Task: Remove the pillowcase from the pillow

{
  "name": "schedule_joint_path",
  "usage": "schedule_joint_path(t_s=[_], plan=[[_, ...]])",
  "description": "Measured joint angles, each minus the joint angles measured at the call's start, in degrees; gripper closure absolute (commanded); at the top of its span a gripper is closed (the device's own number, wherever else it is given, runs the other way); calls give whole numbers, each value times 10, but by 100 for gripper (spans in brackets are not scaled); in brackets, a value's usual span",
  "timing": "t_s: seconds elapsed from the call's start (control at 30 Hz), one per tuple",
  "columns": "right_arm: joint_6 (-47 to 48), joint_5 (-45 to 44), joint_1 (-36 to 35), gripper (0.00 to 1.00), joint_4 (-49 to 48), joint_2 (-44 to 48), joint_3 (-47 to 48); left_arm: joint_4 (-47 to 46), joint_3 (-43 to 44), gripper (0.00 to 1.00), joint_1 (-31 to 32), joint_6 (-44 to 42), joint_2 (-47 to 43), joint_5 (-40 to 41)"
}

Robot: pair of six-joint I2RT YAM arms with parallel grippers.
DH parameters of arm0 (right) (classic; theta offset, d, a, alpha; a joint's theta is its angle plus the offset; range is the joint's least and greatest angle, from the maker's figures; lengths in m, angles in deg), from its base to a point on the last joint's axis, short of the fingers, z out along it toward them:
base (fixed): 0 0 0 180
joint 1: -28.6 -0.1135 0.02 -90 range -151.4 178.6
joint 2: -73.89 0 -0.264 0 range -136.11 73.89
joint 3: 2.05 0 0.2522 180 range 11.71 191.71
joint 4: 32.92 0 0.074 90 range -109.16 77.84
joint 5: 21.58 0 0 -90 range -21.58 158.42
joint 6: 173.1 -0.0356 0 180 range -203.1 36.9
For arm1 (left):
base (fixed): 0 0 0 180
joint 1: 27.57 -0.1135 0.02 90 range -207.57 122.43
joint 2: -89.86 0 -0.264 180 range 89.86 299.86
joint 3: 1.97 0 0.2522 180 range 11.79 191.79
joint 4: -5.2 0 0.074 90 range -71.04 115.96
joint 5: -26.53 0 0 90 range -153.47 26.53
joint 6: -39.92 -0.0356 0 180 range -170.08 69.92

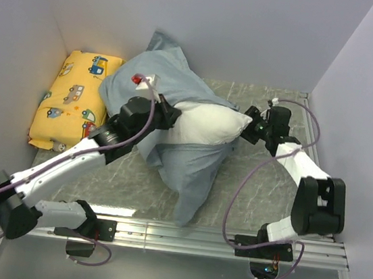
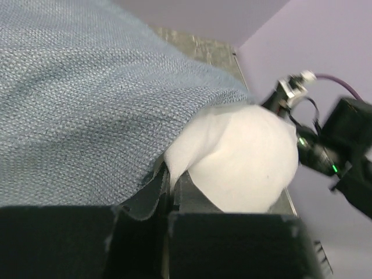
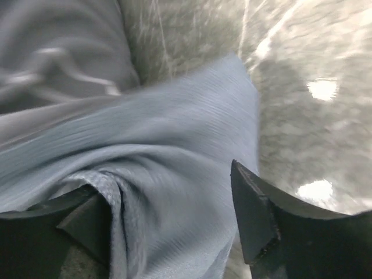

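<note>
The blue-grey pillowcase (image 1: 179, 84) lies bunched in the middle of the table, one long end trailing toward the near edge. The white pillow (image 1: 208, 125) bulges out of it on the right. My left gripper (image 1: 174, 116) sits at the case's opening, shut on a pinched fold of the pillow (image 2: 244, 157), with the pillowcase (image 2: 87, 104) hem beside its fingers. My right gripper (image 1: 248, 124) is at the pillow's right end and open. Loose pillowcase fabric (image 3: 174, 145) lies between the parted fingers of my right gripper (image 3: 174, 218), and this view is blurred.
A yellow pillow printed with cartoon cars (image 1: 75, 102) lies at the back left against the wall. Walls close in on the left, back and right. Marbled tabletop (image 1: 263, 183) shows right of the pillowcase. A metal rail (image 1: 181, 234) runs along the near edge.
</note>
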Motion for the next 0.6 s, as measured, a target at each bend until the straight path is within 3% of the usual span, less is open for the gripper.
schedule_joint_path(t_s=[0.17,0.43,0.6], plan=[[7,-71,4,15,20,95,-35,-63,44,100,1,17,102,30],[14,-176,20,14,99,208,-39,-106,127,100,3,45,226,45],[21,-191,12,14,123,288,-36,-118,151,100,4,57,270,40]])
